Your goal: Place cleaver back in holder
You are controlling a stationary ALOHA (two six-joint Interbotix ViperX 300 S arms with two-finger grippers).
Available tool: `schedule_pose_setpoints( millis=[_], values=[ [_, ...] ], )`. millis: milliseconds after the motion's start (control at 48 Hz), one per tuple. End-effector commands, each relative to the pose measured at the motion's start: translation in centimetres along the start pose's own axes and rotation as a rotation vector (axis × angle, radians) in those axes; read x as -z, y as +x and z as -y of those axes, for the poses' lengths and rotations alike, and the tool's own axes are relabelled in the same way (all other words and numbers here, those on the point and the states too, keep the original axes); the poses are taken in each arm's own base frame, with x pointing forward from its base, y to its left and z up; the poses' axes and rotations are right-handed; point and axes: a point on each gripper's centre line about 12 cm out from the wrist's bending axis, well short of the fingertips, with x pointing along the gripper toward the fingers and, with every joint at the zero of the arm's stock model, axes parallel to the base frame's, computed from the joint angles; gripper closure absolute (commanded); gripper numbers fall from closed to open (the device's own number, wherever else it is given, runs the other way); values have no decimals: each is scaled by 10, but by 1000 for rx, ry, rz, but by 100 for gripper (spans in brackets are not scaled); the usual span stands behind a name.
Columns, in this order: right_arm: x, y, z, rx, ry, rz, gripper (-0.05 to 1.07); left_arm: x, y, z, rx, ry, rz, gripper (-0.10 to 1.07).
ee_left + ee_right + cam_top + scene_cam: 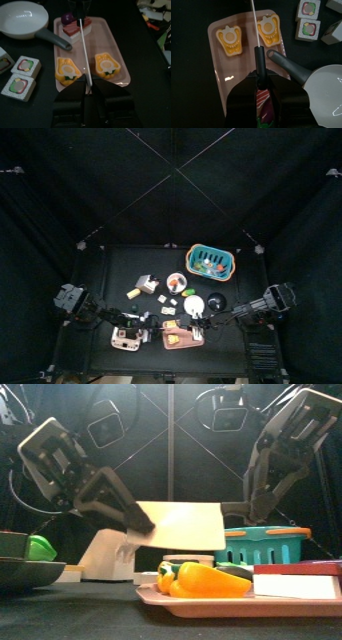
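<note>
We see the cleaver [185, 524] lifted clear of the tabletop, between the two arms. From the front its blade is a broad, pale cream rectangle, held upright with its flat face toward us. From either wrist it shows edge-on, as a thin bright line. Its handle is a slim black bar continuing that line.

The right tool [260, 80] is clamped on the black handle, which runs straight out from between its jaws, with the blade stretching away beyond it. The left tool [87, 87] meets the cleaver from the opposite end. Its jaws stand spread, one on each side of the blade's far edge, and the thin line runs into the gap between them. We cannot tell whether either pad touches the metal.

In both wrist views the cleaver hangs over the pink tray [100, 42], passing above the gap between two halved yellow peppers. The pale holder [107, 549] stands on the tabletop low on the left in the front view, below the left tool and apart from the blade.
</note>
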Motion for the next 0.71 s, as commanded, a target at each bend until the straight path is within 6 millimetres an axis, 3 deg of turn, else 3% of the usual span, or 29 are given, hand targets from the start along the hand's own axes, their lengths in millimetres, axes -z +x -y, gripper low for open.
schedule_pose_setpoints(
  millis=[0,167,333,688],
  values=[
    [-18,-21,-1,-15,17,67,65,-22,-10,-2,2,-12,82,34],
    [-22,-27,2,-8,33,71,65,-35,-30,-14,-22,-24,171,25],
    [-29,-37,6,7,52,75,65,-50,-54,-28,-48,-45,257,24],
    [-67,-62,30,63,193,68,65,-69,-104,-64,-125,-71,378,24]
  ],
)
